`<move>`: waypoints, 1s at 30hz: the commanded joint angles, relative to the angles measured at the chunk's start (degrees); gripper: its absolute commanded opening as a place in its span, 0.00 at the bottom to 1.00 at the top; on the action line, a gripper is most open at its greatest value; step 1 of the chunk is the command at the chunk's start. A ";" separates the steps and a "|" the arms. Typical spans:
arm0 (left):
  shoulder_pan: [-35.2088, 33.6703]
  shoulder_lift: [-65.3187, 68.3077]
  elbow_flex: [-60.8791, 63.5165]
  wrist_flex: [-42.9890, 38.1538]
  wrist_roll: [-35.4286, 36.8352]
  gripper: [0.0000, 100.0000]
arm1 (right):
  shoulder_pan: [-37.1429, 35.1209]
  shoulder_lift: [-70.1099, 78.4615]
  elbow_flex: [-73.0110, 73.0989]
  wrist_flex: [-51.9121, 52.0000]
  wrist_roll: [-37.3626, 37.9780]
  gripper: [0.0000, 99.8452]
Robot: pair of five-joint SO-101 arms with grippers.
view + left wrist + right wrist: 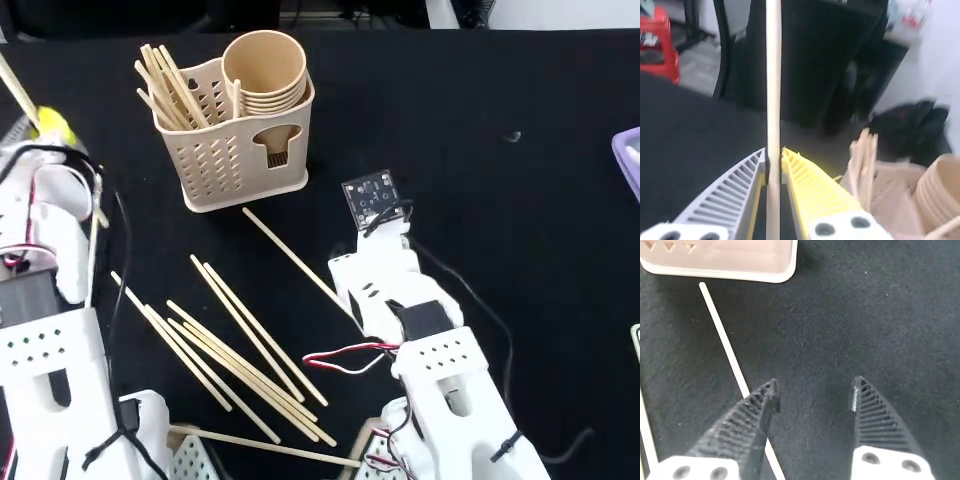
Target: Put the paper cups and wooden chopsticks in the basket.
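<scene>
On the table, the basket stands upper centre-left in the high view, holding stacked paper cups; loose chopsticks lie lower centre. The left gripper pinches one chopstick; the right gripper is partly open, holding nothing

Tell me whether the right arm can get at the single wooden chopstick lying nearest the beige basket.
Probably yes. The right gripper hangs open just above the thin wooden chopstick, which runs beneath one of its fingers on the black tabletop, with nothing covering it.
</scene>
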 commanded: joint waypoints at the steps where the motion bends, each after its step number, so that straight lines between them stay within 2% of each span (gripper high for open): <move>1: 2.42 0.09 -4.88 -5.80 2.46 0.03 | -0.79 -1.80 -0.31 -1.23 0.00 0.24; 4: 5.14 1.67 -5.41 -10.46 2.55 0.03 | -0.79 -1.80 -0.31 -1.23 0.00 0.24; 10: 14.64 6.59 -5.41 -28.13 2.11 0.03 | -0.79 -1.80 -0.22 -1.23 0.00 0.24; 16: 17.98 14.95 -6.37 -41.05 2.02 0.03 | -0.79 -1.80 -0.22 -1.23 0.00 0.24; 23: 17.98 24.18 -14.73 -41.67 2.02 0.03 | -0.79 -1.89 -0.22 -1.23 0.00 0.24; 30: 17.80 32.97 -15.08 -41.67 2.11 0.03 | -0.79 -2.07 -0.22 -1.23 0.00 0.24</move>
